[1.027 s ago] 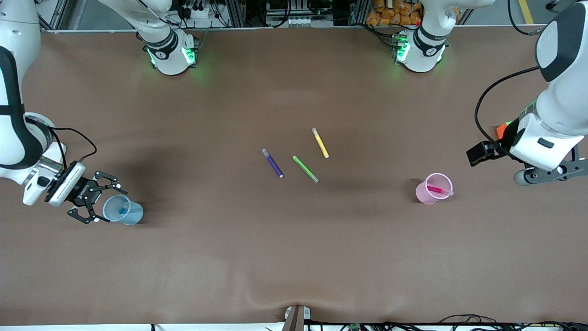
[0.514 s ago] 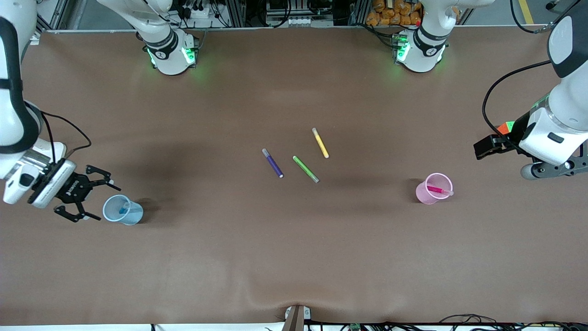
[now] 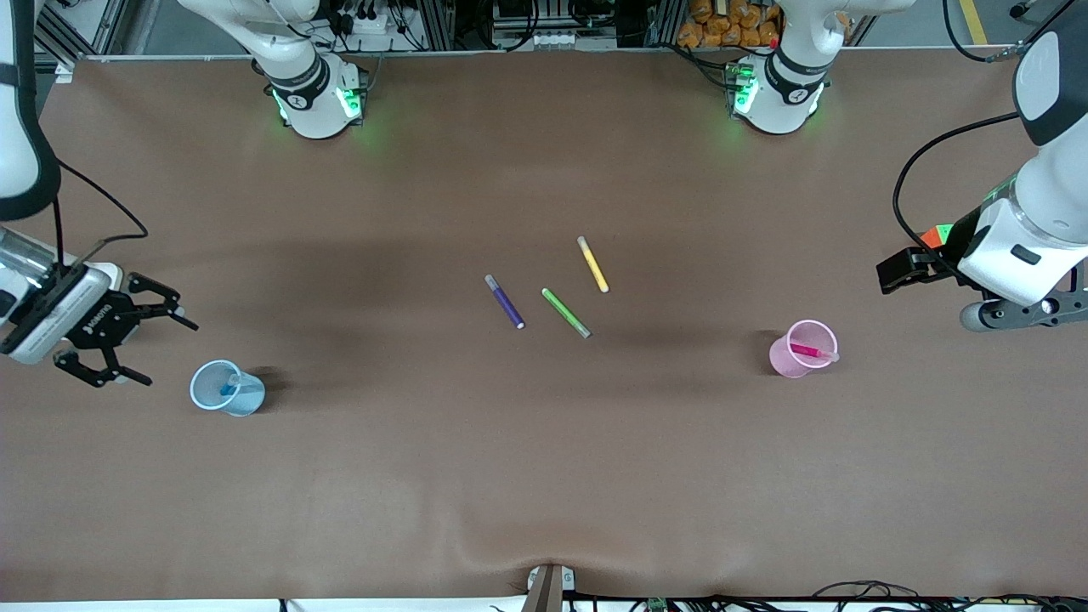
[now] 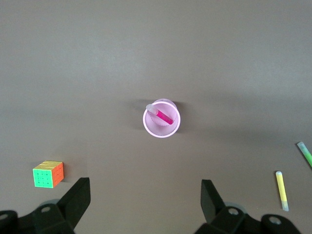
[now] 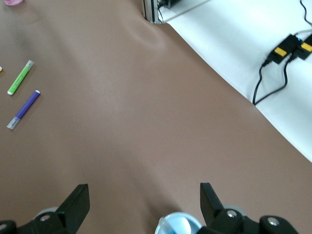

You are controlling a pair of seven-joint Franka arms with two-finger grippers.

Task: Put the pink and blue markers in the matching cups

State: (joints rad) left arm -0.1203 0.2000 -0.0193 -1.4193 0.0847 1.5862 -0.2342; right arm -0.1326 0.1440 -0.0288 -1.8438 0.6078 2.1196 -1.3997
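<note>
Both markers sat in matching cups, so the wide-open left end effector (image 4: 144, 202) and right end effector (image 3: 127, 340) apparently needed only retreat.

We see a brown table (image 3: 544, 476) carrying a pale blue cup (image 3: 226, 389) at the right arm's end and a pale pink cup (image 3: 802, 348) toward the left arm's end, both upright. Mid-table lie three loose markers close together but apart: purple marker (image 3: 505, 302), green marker (image 3: 566, 313), and yellow marker (image 3: 592, 264), the yellow farthest from the front camera. A multicoloured cube (image 4: 48, 174) also sits on the surface, near the pink cup, toward the left arm's end.
</note>
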